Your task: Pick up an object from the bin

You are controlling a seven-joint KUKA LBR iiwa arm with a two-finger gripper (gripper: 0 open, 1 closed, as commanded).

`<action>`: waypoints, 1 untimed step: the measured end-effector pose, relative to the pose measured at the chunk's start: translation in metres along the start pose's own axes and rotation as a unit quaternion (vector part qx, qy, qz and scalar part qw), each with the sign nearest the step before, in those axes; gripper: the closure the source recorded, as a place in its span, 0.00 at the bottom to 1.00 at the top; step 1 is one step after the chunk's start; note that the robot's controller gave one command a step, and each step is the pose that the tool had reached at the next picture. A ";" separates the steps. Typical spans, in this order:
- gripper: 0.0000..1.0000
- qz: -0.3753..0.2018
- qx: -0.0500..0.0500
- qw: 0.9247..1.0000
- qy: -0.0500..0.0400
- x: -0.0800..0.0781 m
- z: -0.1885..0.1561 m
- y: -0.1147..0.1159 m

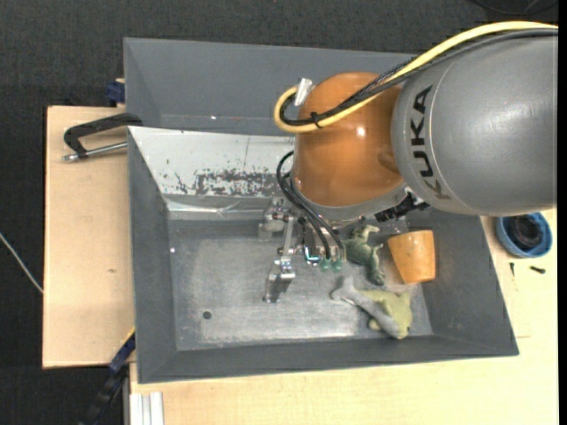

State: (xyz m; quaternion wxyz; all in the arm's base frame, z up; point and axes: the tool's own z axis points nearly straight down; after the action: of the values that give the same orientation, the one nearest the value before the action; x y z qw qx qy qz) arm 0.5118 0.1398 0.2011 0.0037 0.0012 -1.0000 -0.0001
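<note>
**My gripper low over bare floor, three things close by on the arm side**

Farthest out from my gripper [285,274], on the side away from my arm, the grey metal bin [151,264] has only bare, scuffed floor. One dark speck [206,315] lies there, well apart from my tool and toward the near wall.

My gripper hangs low over the middle of the floor, at or just above the metal; I cannot tell whether it touches. No thing lies under it. I cannot tell whether it is set wide or narrow, because the orange cover [341,149] on my wrist and the dark cables below it hide much of the mechanism. I see nothing held in it.

All the bin's contents lie on the arm side of my tool, gathered in that end of the bin:

- **A green thing** [365,253] is nearest, just beside my gripper and partly under the edge of my wrist. Its shape is irregular and I cannot tell its kind.
- **A pale yellow-green thing** [387,308] lies in front of it, toward the near wall. It looks soft and limp, lies flat on the floor, and seems to touch the green one.
- **An orange cup** [413,255] is farthest from my tool. It lies tilted beside the green thing, close to the bin's wall on that side.
</note>
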 end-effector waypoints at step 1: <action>0.00 -0.037 0.002 0.999 -0.001 -0.004 0.055 -0.063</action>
State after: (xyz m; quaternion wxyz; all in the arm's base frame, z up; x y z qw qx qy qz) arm 0.5157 0.0764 0.1461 0.0024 0.0378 -0.9993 0.0014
